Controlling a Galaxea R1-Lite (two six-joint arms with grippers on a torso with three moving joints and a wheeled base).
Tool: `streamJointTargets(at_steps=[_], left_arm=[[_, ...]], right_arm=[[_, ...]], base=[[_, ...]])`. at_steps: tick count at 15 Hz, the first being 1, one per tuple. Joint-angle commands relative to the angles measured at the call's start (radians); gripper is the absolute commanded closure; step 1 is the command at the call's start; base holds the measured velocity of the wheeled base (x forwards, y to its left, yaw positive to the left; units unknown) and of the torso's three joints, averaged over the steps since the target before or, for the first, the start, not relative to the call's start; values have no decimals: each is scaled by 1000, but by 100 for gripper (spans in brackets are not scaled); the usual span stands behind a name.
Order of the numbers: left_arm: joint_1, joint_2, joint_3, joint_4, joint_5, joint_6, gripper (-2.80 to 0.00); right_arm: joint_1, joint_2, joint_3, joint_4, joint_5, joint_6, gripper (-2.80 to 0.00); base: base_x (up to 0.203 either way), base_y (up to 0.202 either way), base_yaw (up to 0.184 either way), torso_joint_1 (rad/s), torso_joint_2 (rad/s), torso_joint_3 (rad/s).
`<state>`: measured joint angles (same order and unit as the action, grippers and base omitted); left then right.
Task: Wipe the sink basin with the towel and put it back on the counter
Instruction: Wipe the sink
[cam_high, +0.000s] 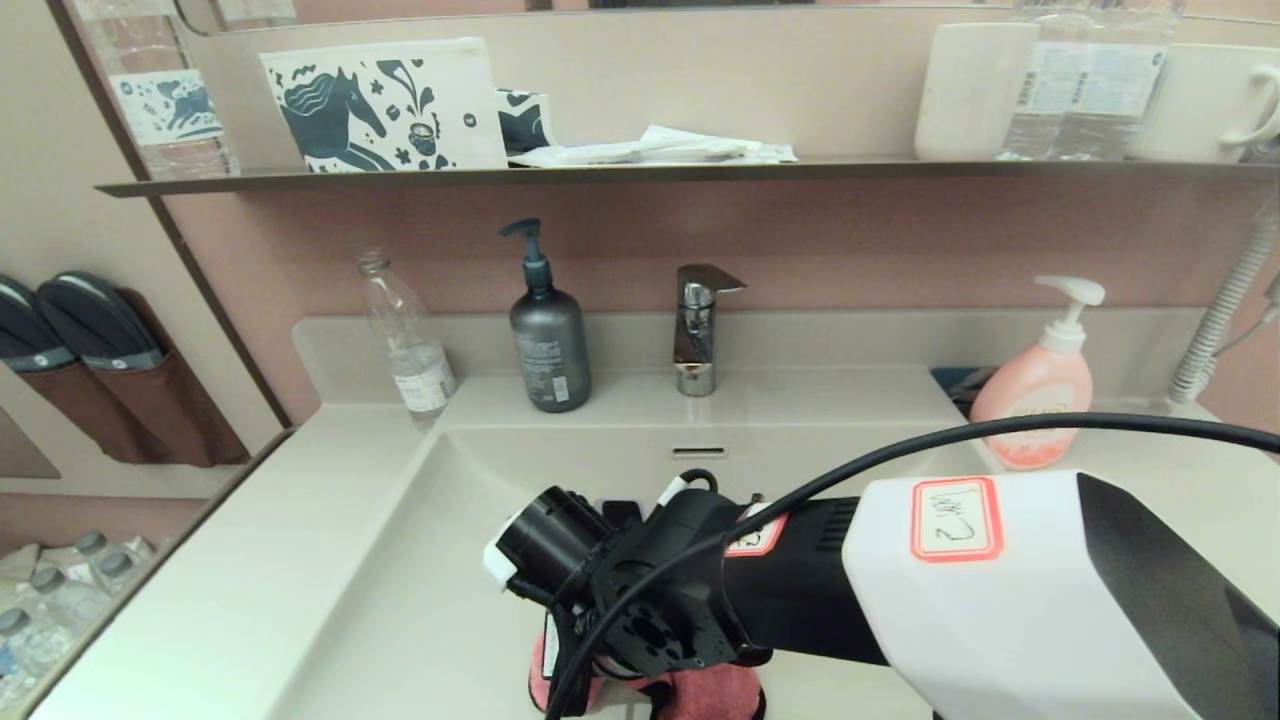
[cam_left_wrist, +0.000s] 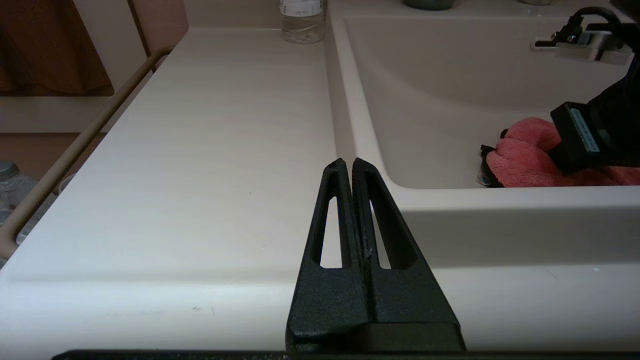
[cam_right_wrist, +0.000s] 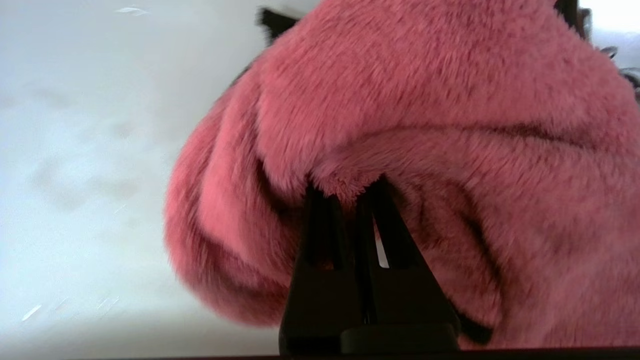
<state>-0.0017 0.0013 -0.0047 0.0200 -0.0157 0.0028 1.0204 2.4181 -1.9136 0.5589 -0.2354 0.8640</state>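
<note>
The coral-pink fluffy towel (cam_high: 700, 692) lies bunched on the floor of the cream-white sink basin (cam_high: 420, 600), near its front edge. My right gripper (cam_right_wrist: 347, 192) is shut on a fold of the towel (cam_right_wrist: 425, 125) and reaches down into the basin; in the head view the wrist hides its fingers. From the left wrist view the towel (cam_left_wrist: 525, 155) shows beside the right arm's black wrist. My left gripper (cam_left_wrist: 347, 162) is shut with nothing in it, hovering over the counter (cam_left_wrist: 200, 150) just left of the basin's front corner. The drain plug is hidden; the overflow slot (cam_high: 698, 451) shows.
A chrome tap (cam_high: 698, 330), a grey pump bottle (cam_high: 548, 335) and a clear plastic bottle (cam_high: 405, 335) stand along the back ledge. A pink soap pump bottle (cam_high: 1035, 395) stands on the counter at right. A dark wall shelf (cam_high: 640, 172) holds cups and packets.
</note>
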Motion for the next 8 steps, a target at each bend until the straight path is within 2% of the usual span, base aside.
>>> streamJointTargets(at_steps=[1, 5, 8], left_arm=[[0, 0, 0, 0, 0, 0, 0], [0, 0, 0, 0, 0, 0, 0], [0, 0, 0, 0, 0, 0, 0]], right_arm=[[-19, 44, 7, 10, -28, 3, 0], [-47, 16, 62, 87, -102, 4, 0], [-69, -52, 174, 94, -119, 2, 0]], base=[[0, 0, 0, 0, 0, 0], [0, 0, 0, 0, 0, 0], [0, 0, 0, 0, 0, 0]])
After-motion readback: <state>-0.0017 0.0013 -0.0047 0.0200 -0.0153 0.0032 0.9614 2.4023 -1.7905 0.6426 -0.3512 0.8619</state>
